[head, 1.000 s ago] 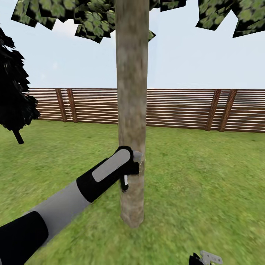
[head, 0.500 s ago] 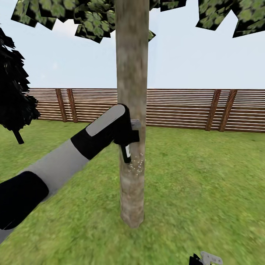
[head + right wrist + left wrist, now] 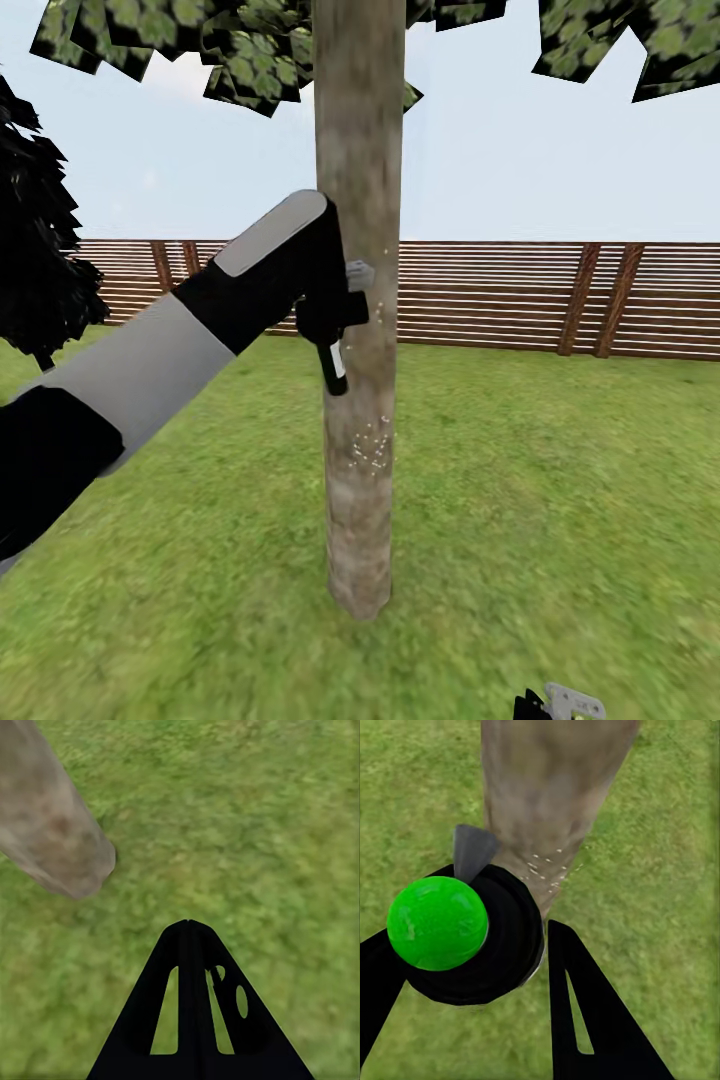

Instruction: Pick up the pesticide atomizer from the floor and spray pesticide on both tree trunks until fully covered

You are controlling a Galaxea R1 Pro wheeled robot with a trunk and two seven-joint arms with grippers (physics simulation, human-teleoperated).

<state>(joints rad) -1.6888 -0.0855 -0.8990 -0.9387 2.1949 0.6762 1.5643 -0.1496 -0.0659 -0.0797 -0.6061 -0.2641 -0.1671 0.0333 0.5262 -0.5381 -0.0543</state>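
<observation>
Grass lawn (image 3: 560, 480) and slat fence (image 3: 500, 295) surround the tree trunk (image 3: 358, 150).

Dark cypress-like tree (image 3: 35, 240) — pale sky (image 3: 520, 160) behind.

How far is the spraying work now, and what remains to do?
Done: the atomizer is off the floor, gripped in the left hand. In hand: it is aimed at the tree trunk, and white droplets speckle the bark lower down. Left: most of this trunk looks bare, above and below the speckles. The second tree is visible at the left. The right hand hangs shut over the grass.
</observation>
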